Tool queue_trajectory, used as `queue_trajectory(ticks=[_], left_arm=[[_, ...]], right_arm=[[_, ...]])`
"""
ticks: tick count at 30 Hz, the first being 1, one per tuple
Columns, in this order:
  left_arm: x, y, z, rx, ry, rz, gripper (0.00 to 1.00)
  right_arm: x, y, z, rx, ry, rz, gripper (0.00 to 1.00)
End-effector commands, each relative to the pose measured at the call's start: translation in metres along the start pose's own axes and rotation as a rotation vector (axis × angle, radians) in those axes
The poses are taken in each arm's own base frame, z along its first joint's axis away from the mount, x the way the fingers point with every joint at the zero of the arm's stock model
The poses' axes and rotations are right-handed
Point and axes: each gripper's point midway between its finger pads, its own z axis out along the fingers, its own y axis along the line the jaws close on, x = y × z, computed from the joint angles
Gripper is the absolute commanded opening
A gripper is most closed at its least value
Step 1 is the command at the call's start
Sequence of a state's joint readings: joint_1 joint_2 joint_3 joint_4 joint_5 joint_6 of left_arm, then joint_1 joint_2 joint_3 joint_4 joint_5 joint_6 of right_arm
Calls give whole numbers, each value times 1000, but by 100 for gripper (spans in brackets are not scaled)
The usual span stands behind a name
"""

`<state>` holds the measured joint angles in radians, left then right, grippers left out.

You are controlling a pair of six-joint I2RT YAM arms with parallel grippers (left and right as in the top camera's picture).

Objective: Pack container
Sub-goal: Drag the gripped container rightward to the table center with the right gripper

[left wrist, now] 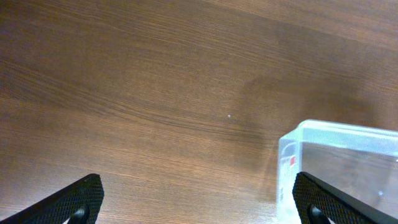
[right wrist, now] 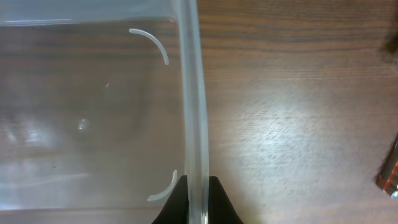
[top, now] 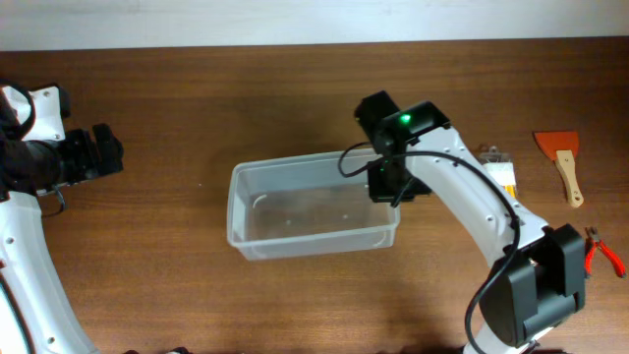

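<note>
ok, container (top: 314,240): clear plastic bin, upright in the middle of the table (top: 197,285), long side running left to right, open top up
container in left wrist view: only one rounded corner (left wrist: 298,134) shows, at the right edge, sitting on the wood
right gripper (top: 391,185): at the container's right short wall, about midway along it
right gripper state: pinching the wall, one finger inside the bin and one outside, rim (right wrist: 194,93) running straight up between them in the wrist view (right wrist: 198,190)
left gripper (top: 103,152): far left of the table, well apart from the container, pointing toward it
left gripper state: spread wide, nothing between the fingers (left wrist: 87,193), bare wood under it
scraper (top: 562,157): orange blade, wooden handle, flat on the table at far right
pliers (top: 601,254): red handles, near the right edge, below the scraper
item by right arm (top: 503,173): yellow and white, partly hidden, cannot tell what it is
</note>
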<state>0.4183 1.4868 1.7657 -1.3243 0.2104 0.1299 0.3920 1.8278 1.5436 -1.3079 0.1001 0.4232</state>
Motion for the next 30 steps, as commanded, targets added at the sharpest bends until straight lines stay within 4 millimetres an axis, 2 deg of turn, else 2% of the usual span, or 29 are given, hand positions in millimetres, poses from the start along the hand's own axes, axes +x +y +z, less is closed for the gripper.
queue_trajectory(ticks=[1,4,14,18,23,30], left_arm=[[-5,-1,-3,7,-16,-9,99],[-6,-1,-3,7,-20,-8,99],[-6,-1,-3,8,-19,-9,99],[-6,-1,-3,8,-19,-9,99],[-6,-1,-3,8,-19,-9,99],[-6,-1,-3,8,-18,-9,99]], right_arm=[[-6,-21,2,17,-22,-7,4],[-7,-26,11,17,-22,-13,4],[12,-27,31,16,46,-40,4],[7,-22,39,-3,19,-80,4],[-5,-16,40,-29,-30,-106,4],[-1,-12,40,-51,-11,-71,4]])
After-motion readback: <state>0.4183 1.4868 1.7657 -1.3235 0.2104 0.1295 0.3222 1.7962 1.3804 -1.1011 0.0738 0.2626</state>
